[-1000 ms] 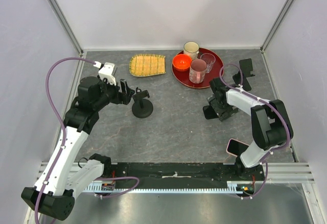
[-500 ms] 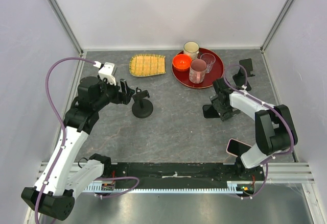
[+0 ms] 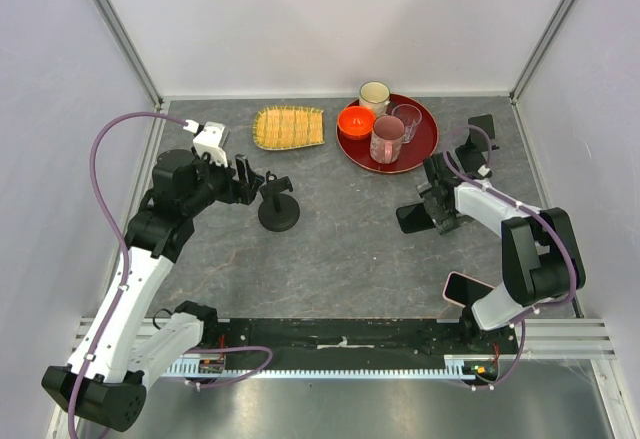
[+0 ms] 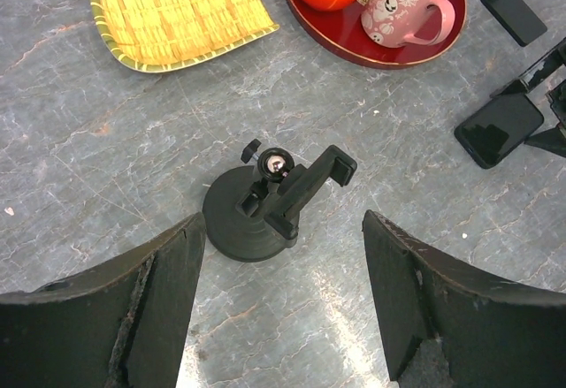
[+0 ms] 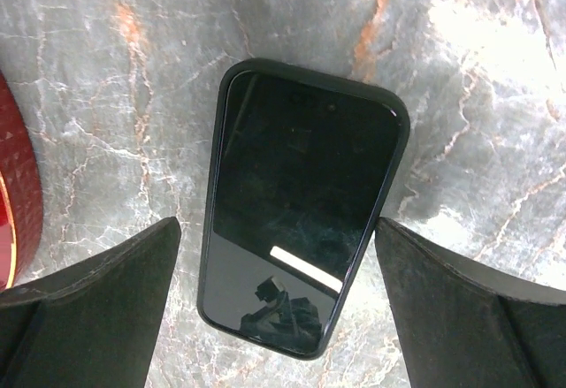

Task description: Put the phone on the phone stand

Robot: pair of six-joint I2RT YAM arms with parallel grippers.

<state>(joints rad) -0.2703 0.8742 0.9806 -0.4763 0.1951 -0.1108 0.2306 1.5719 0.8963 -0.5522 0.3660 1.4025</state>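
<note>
The phone stand point(image 3: 279, 209), black with a round disc base and a clamp on a short stem, stands left of centre. In the left wrist view it point(image 4: 256, 216) sits just beyond my open left gripper point(image 4: 283, 222), untouched. My left gripper point(image 3: 254, 181) is just left of it in the top view. A black phone point(image 3: 413, 217) lies flat, screen up, on the grey table. My right gripper point(image 3: 434, 213) is over it, open. In the right wrist view the phone point(image 5: 301, 220) lies between the spread fingers of the right gripper point(image 5: 276, 229), the right-hand one touching its edge.
A red tray point(image 3: 425, 139) with an orange bowl point(image 3: 356, 121), a pink mug point(image 3: 386, 139) and a glass stands at the back. A bamboo dish point(image 3: 289, 126) lies back left. A second black stand point(image 3: 481, 131) is back right. A pink-cased phone point(image 3: 465, 287) lies near the right arm's base.
My right gripper has shifted slightly right and back over the black phone. The phone has turned slightly; the stand and the left arm have not moved.
</note>
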